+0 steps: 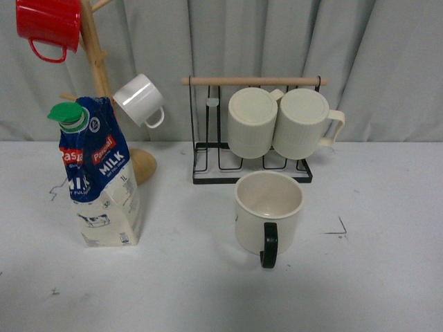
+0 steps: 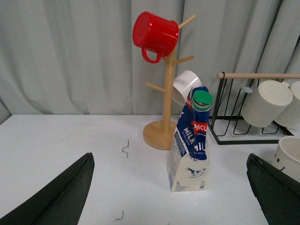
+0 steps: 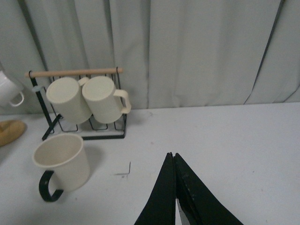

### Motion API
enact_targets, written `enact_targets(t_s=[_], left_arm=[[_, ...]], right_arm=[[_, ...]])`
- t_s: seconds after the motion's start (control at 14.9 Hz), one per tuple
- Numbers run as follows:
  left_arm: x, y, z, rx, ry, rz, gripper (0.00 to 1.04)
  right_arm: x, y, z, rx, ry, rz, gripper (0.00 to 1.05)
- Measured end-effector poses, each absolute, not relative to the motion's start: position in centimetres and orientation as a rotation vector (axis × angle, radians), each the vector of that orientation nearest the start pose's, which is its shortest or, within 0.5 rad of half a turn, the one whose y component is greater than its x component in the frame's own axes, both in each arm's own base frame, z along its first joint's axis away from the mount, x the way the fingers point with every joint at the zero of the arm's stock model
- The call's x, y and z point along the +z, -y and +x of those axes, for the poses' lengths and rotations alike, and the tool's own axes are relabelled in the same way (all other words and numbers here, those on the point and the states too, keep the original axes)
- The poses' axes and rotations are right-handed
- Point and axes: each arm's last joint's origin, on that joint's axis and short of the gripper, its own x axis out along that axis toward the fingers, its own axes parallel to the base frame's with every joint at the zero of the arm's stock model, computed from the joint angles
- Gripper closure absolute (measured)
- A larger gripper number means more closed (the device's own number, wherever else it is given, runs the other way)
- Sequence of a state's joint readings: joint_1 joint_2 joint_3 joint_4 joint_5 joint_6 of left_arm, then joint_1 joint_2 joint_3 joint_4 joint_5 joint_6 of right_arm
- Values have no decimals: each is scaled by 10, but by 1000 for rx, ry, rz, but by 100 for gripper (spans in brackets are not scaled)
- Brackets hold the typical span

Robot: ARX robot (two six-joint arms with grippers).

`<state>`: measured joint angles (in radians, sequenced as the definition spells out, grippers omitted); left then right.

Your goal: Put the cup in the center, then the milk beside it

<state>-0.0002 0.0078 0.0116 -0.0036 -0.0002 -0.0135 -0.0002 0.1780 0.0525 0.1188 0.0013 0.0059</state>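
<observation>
The cup (image 1: 268,207) stood upright near the middle of the worktop (image 1: 208,290), just in front of the wire rack (image 1: 256,81), with its handle turned toward the robot. That half of the task looked done. The milk (image 1: 104,180) stood well apart from it on the left, beside the base of the wooden mug tree (image 1: 97,62).

The left fingers (image 2: 65,197) were spread wide, facing the carton with nothing between them. The right fingers (image 3: 164,201) were pressed together, empty, off to the cup's right.

The milk seemed to be the step in hand. The carton was glossy printed paperboard, and its blue top was creased and leaning under the round green cap. A grip on the squarer white lower body would likely hold better than one on the soft top. It should travel upright and land just beside the cup, clear of the black loop handle and the rack.

The cup was wide, smooth and cream-glazed, while the mugs on the rack were ribbed. The worktop was matte and pale.
</observation>
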Motion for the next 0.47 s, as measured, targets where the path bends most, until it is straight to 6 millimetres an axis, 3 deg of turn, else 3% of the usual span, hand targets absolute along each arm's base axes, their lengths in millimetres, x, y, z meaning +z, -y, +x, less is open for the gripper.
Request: enact_targets(t_s=[0.13, 0.47], left_arm=[[167, 0, 97, 0, 0, -14, 7], [166, 0, 97, 0, -1, -14, 7]], right_arm=[[173, 0, 97, 0, 17, 6, 103], [167, 0, 97, -1, 4, 6, 103]])
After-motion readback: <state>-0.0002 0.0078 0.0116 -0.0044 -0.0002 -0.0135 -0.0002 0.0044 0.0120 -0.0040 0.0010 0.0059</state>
